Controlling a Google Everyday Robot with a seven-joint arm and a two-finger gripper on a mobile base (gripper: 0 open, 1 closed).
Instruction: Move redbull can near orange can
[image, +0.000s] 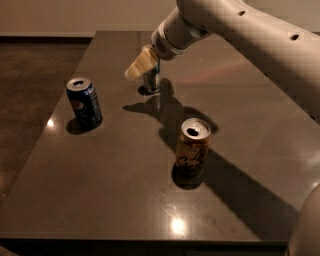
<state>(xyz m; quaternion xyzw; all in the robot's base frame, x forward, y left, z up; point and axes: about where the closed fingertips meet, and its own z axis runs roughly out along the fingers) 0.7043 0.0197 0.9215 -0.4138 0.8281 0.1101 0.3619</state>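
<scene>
Sitting in the upper middle of the frame, the tool (142, 65) is hanging right at the top of the redbull can (152, 83), its cream-coloured tip slanting down toward the left. It is open; whether it is gripping the can, I cannot tell. The tool is covering the can's upper part, and only the lower silver body is showing beneath it.

The redbull can is standing upright on the dark surface (115, 175), in the upper centre. The arm (240, 30) is reaching in from the upper right as a thick pale limb, running diagonally down and left to a ribbed wrist. The right edge of the frame is cutting off its far end.

The orange can (192, 147) is standing upright right of centre, well apart from the redbull can and lower in the frame. A dark blue can (85, 102) is standing at the left, apart from both. The arm's shadow is falling across the surface between the redbull can and the orange can.
</scene>
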